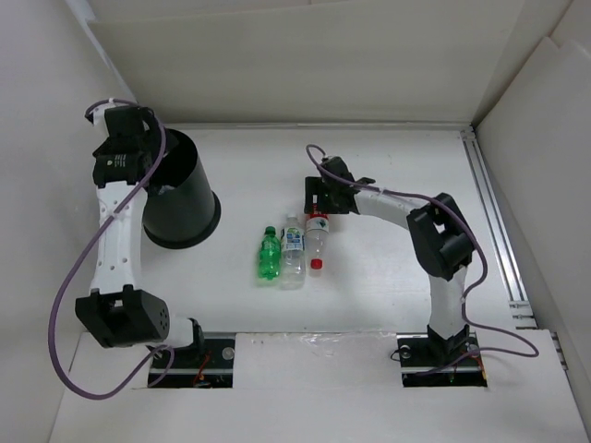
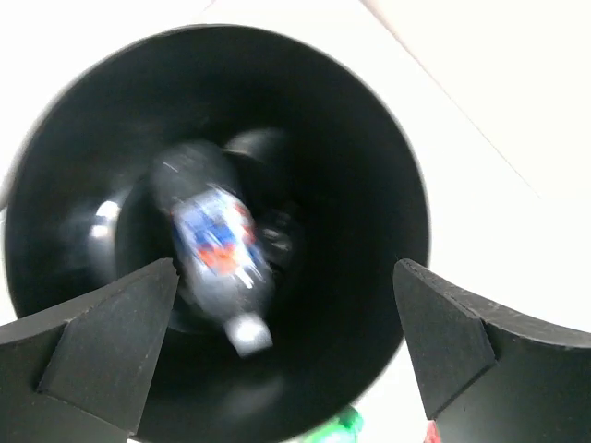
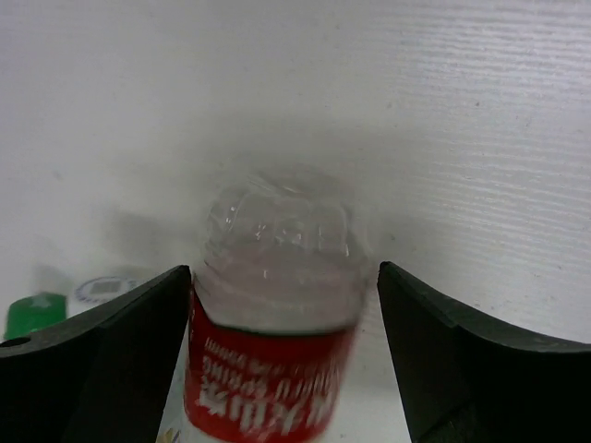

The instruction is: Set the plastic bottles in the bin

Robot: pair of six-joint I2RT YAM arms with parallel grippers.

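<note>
The black bin [image 1: 189, 208] stands at the left. My left gripper [image 1: 137, 157] hovers over its mouth, open and empty [image 2: 286, 355]. In the left wrist view a blurred blue-red bottle [image 2: 217, 249] is inside the bin [image 2: 369, 175]. Three bottles lie side by side mid-table: green [image 1: 269, 256], blue-white [image 1: 293, 249] and red-labelled with a red cap [image 1: 317, 238]. My right gripper [image 1: 325, 198] is open around the base of the red-labelled bottle [image 3: 272, 341], with the fingers on either side and a gap on the right.
White walls enclose the table on the left, back and right. A metal rail [image 1: 494, 221] runs along the right side. The green bottle's cap [image 3: 32, 312] and the blue-white bottle's cap [image 3: 106, 291] show left of the right gripper.
</note>
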